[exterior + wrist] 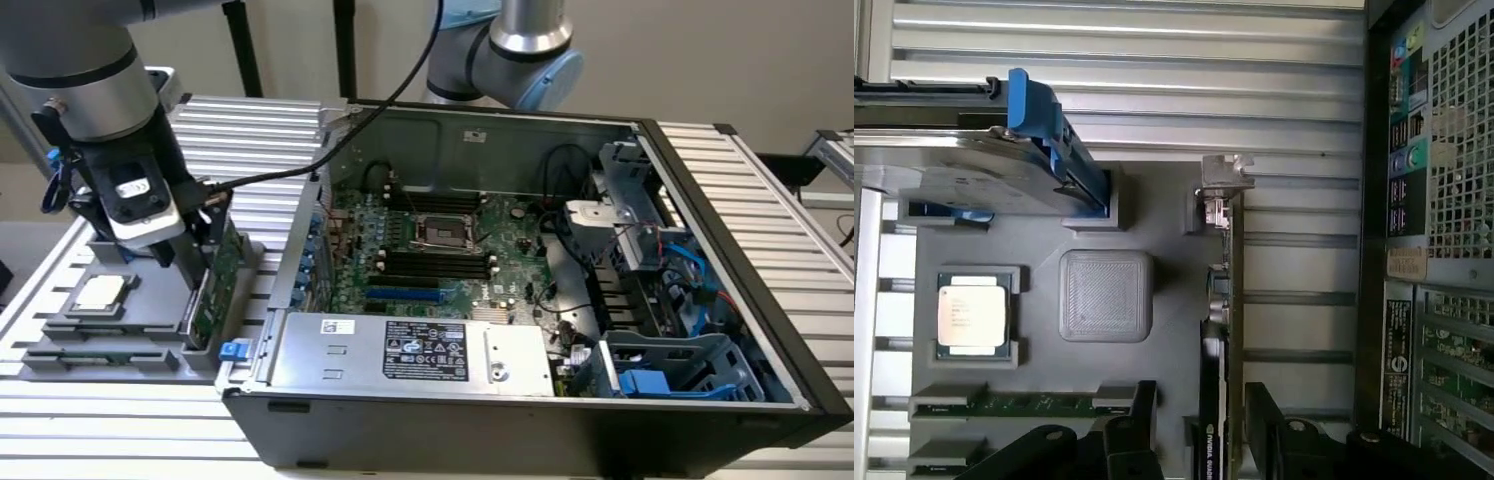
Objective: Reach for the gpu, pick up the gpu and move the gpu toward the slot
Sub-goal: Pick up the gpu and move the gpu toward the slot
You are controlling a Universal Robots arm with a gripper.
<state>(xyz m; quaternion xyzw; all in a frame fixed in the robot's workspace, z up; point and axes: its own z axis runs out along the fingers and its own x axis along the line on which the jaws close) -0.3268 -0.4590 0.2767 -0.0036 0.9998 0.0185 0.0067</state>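
One spread claw (1201, 390) astride the Nvidia-marked gpu (1220, 300)

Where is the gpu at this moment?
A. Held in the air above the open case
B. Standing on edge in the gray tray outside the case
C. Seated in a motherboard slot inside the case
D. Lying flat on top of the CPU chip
B: the gpu stands on edge in the gray tray beside the computer case, with the open gripper straddling it, one finger on each side.
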